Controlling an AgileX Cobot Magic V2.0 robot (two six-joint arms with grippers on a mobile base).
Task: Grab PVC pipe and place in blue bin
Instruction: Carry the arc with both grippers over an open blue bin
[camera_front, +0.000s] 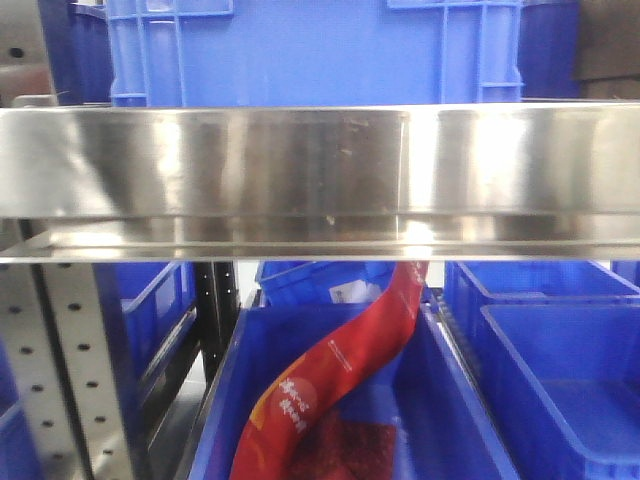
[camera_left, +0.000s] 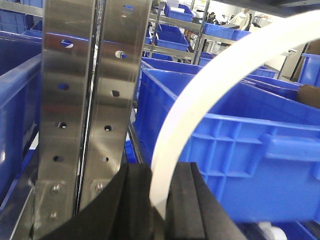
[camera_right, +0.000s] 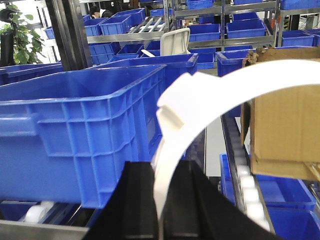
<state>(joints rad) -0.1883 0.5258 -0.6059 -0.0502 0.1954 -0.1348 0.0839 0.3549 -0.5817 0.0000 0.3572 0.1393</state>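
1. At 6 o'clock in the left wrist view, the left gripper (camera_left: 161, 210) is clamped on the white pipe (camera_left: 200, 90). The black pads press against it from both sides.
2. From that grip the pipe rises and bends in an arc toward 2 o'clock, leaving the frame at the upper right corner.
3. At 9 o'clock stands a perforated steel post (camera_left: 67, 100). At 3 o'clock, behind the arc, sits a blue bin (camera_left: 250, 135), and the pipe is outside it.
4. At 6 o'clock in the right wrist view, the right gripper (camera_right: 162, 205) likewise grasps the pipe (camera_right: 240, 82) between its black fingers.
5. Just above this grip the pipe carries a thicker white collar (camera_right: 175, 107), and beyond it the pipe curves away toward 2 o'clock.
6. A ribbed blue bin (camera_right: 75, 125) fills the 9 o'clock side, and a cardboard box (camera_right: 285, 120) stands at 3 o'clock, partly behind the pipe.
7. In the front view a steel shelf rail (camera_front: 320, 170) spans the centre. An upper bin (camera_front: 320, 50) sits at 12 o'clock and a lower bin (camera_front: 440, 400) at 6 o'clock, the latter holding a red bag (camera_front: 340, 370). Neither gripper nor pipe appears here.
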